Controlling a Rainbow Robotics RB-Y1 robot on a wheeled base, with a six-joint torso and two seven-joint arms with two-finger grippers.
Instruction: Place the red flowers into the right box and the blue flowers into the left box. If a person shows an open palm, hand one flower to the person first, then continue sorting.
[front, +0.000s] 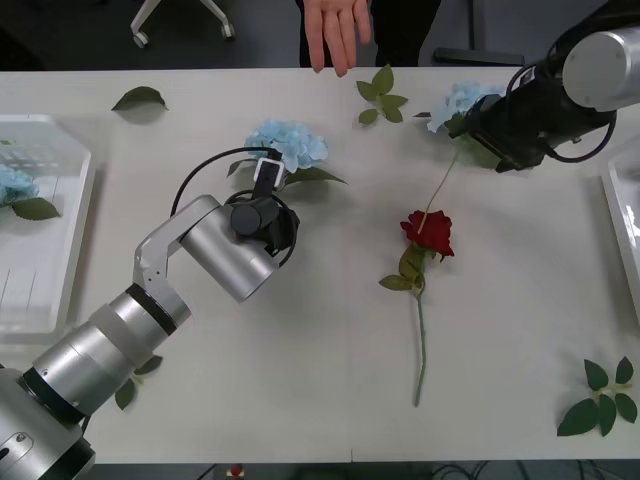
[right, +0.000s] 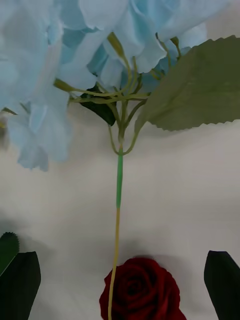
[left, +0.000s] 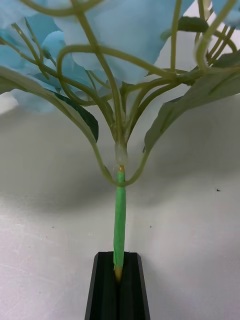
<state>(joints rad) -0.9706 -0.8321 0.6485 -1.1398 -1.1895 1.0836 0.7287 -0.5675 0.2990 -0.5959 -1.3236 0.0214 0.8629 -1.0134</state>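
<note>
While the left end effector (left: 119, 285) pinches its stem, the blue flower (left: 100, 45) juts beyond.

No readable text, labels, brands or numbers on anything.

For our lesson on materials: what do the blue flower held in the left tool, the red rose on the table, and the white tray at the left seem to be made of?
Blue flower: likely fabric petals, matte, on a glossy plastic stem with a moulded joint, pinched by the left tool.
Red rose: probably velvety cloth, deep matte, on a thin plastic-looking stem.
White tray: seemingly moulded plastic, smooth, rounded rim, ribbed floor.
</note>
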